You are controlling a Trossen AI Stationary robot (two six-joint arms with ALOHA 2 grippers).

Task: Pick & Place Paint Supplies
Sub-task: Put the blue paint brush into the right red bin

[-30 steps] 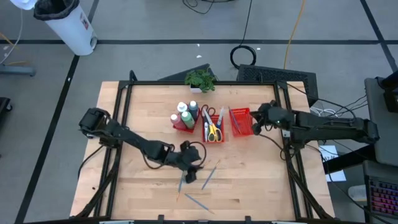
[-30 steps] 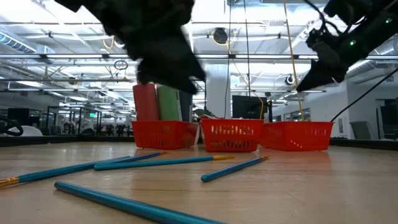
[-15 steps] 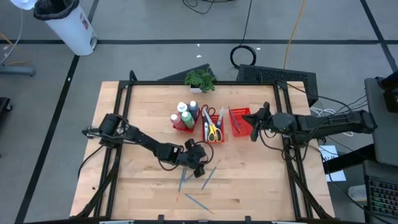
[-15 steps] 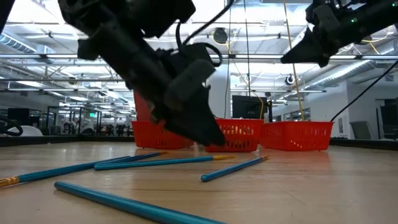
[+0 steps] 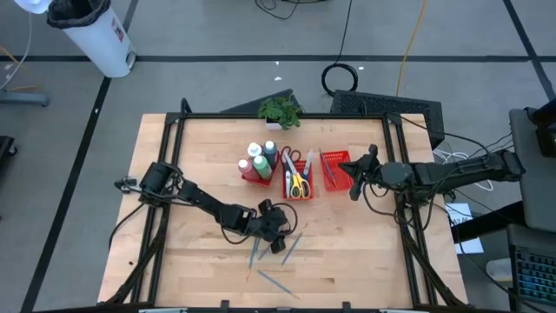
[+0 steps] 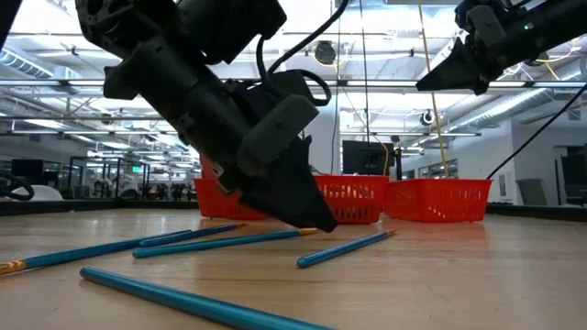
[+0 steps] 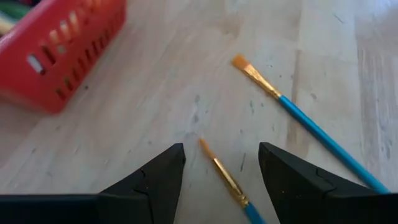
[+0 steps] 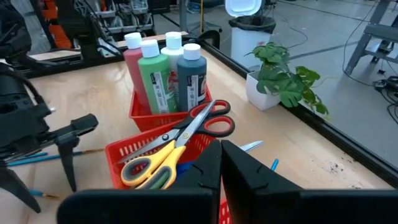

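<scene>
- Labels were seen on the paint bottles point(image 8: 165, 71), but no writing could be read.
- The left gripper point(image 7: 217, 171) was held open low over the table point(image 5: 174, 261), a brush point(image 7: 227, 180) lying between its fingers; bare wood was left around.
- The right gripper point(image 8: 221, 165) was shut, empty, above the red tray point(image 5: 335, 169), scissors point(image 8: 177, 140) just ahead.

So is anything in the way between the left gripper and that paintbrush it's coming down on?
Nothing visible. The left gripper has its fingers open on either side of the brush, which lies flat on bare table. A second brush lies off to one side, and the red tray is well clear.
</scene>
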